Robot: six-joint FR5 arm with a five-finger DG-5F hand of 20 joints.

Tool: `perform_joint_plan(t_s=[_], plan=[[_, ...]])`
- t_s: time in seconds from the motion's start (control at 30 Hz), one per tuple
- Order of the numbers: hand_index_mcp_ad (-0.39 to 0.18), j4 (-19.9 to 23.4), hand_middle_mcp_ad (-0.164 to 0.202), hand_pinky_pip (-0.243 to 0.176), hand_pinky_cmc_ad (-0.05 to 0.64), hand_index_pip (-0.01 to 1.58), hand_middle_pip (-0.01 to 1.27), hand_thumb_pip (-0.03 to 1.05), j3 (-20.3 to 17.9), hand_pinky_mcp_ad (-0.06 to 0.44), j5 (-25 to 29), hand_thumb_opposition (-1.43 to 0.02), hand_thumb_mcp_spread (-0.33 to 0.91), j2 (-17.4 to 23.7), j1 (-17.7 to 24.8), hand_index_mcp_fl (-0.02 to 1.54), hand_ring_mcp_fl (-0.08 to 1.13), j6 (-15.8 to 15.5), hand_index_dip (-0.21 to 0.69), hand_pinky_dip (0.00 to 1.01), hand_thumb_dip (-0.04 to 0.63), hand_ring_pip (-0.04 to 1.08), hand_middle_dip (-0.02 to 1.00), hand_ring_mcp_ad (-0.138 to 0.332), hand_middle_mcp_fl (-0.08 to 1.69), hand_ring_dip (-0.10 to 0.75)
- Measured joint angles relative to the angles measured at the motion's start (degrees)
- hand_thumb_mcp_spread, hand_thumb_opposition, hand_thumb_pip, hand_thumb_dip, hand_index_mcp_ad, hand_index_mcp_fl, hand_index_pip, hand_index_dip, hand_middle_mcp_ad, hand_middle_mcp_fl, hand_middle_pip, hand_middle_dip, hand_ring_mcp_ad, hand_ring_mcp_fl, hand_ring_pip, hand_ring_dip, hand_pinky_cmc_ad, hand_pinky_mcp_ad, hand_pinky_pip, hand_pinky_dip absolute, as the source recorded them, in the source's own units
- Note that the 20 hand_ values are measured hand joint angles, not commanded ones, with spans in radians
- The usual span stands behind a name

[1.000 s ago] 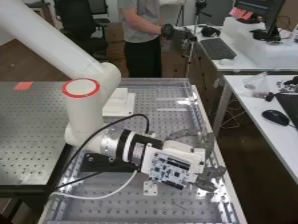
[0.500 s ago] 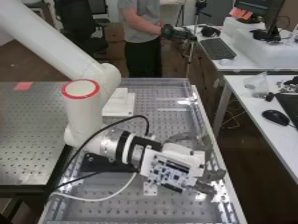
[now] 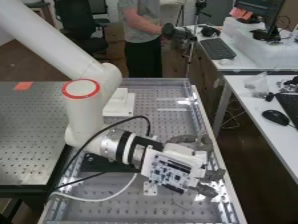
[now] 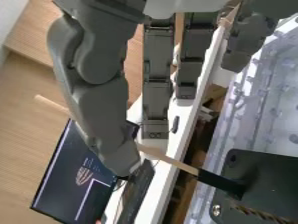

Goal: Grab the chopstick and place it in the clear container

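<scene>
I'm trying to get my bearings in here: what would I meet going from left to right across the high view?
Orange patch → red ring on the white arm → white block → robot hand → computer mouse.

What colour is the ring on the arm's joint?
Red; the ring shows best in the high view.

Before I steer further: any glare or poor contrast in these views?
High view: white glare spots along the right side of the perforated bench, one close to the hand. Wrist view: bright highlights on the bench edge; no glare on the chopstick's pale wood, but its dark end blends into the black block.
</scene>
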Motion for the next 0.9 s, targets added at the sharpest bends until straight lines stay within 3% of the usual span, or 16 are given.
perform_joint_plan(t_s=[0.3,0.6,0.9], plan=[[-0.339,0.28,-0.024,-0.019,0.347,0.65,0.16,0.43,0.31,0.293,0.25,-1.04,0.80,0.12,-0.04,1.05,0.45,-1.45,0.253,0.15,0.278,0.12,0.72,0.054,1.23,0.525],[-0.223,1.40,-0.026,-0.019,0.346,0.60,0.16,0.46,0.34,0.305,0.85,-1.06,0.85,0.35,0.27,1.12,0.49,-3.01,0.267,0.15,0.291,0.12,0.72,0.054,1.29,0.541],[-0.216,0.93,-0.028,-0.017,0.346,0.52,0.16,0.46,1.16,0.309,0.91,-1.08,0.85,0.16,0.61,1.18,0.53,-3.57,0.283,0.15,0.288,0.12,0.71,0.051,1.32,0.543]])
